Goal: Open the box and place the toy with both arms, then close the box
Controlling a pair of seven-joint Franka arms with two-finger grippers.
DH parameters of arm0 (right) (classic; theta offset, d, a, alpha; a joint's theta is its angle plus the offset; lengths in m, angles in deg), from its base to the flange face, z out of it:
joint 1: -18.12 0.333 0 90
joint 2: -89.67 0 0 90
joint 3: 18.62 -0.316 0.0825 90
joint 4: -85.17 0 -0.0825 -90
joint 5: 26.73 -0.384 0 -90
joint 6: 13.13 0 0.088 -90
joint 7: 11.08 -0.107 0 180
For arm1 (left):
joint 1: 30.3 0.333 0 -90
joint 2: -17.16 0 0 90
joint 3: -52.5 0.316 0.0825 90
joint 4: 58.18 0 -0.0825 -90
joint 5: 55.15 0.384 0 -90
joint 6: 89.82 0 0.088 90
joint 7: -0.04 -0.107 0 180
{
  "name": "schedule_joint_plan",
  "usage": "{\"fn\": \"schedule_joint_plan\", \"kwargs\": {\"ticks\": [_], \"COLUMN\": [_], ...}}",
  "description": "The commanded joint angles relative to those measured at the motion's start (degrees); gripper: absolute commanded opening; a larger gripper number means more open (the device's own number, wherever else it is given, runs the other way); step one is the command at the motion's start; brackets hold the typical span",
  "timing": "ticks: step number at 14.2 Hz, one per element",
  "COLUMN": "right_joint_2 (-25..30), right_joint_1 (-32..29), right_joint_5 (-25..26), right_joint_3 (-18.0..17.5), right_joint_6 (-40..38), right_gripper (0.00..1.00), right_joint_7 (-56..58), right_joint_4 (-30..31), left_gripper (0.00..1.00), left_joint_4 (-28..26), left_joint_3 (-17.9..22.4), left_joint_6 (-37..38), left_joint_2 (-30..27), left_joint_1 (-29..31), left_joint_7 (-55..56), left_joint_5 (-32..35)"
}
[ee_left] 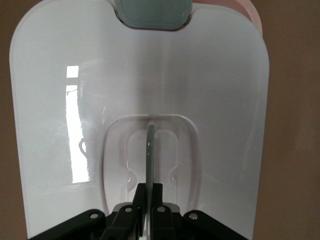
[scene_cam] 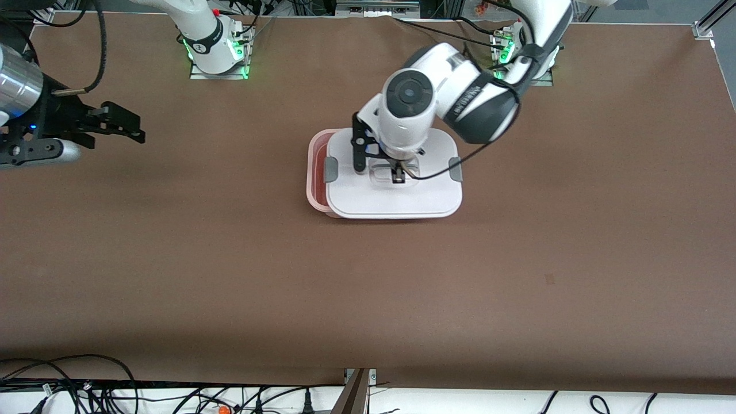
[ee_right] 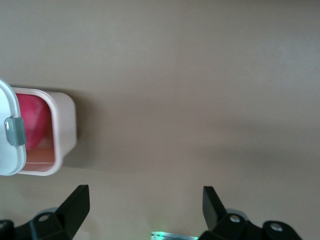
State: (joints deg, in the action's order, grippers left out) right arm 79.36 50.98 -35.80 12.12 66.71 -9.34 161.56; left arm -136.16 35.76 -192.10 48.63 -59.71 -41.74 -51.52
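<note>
The white lid (scene_cam: pixel 397 198) with grey side clips (scene_cam: pixel 330 169) covers most of the pale pink box base (scene_cam: pixel 312 172), shifted toward the left arm's end, so a strip of the base stays uncovered. The hot-pink toy (scene_cam: pixel 320 172) shows inside that strip. My left gripper (scene_cam: pixel 397 175) is shut on the lid's clear handle (ee_left: pixel 150 150); its own view shows the lid (ee_left: pixel 200 90) and a clip (ee_left: pixel 152 12). My right gripper (scene_cam: pixel 135 129) is open and empty over the bare table toward the right arm's end. Its view (ee_right: pixel 145 200) shows the base (ee_right: pixel 62 130), the toy (ee_right: pixel 31 122) and the lid's corner (ee_right: pixel 6 150).
Brown table (scene_cam: pixel 368 287) all around the box. The two arm bases with green lights (scene_cam: pixel 218 57) stand at the edge farthest from the front camera. Cables (scene_cam: pixel 86 385) lie off the edge nearest that camera.
</note>
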Motion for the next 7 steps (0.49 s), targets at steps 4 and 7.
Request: {"fn": "schedule_joint_plan", "kwargs": {"ticks": [4,7], "right_joint_2": [10.22,10.66], "right_joint_1": [-20.17,-21.52], "right_joint_5": [4.58,4.76], "right_joint_3": [-23.75,-25.29], "right_joint_6": [6.38,6.29], "right_gripper": [1.00,1.00], "right_joint_7": [-0.85,-1.21], "right_joint_4": [13.25,12.90], "left_gripper": [0.00,0.00], "left_joint_4": [1.17,1.78], "left_joint_3": [0.65,0.65], "left_joint_6": [-3.02,-3.37], "left_joint_2": [2.18,3.41], "left_joint_1": [-5.58,-5.66], "left_joint_7": [4.68,4.69], "left_joint_5": [3.21,4.10]}}
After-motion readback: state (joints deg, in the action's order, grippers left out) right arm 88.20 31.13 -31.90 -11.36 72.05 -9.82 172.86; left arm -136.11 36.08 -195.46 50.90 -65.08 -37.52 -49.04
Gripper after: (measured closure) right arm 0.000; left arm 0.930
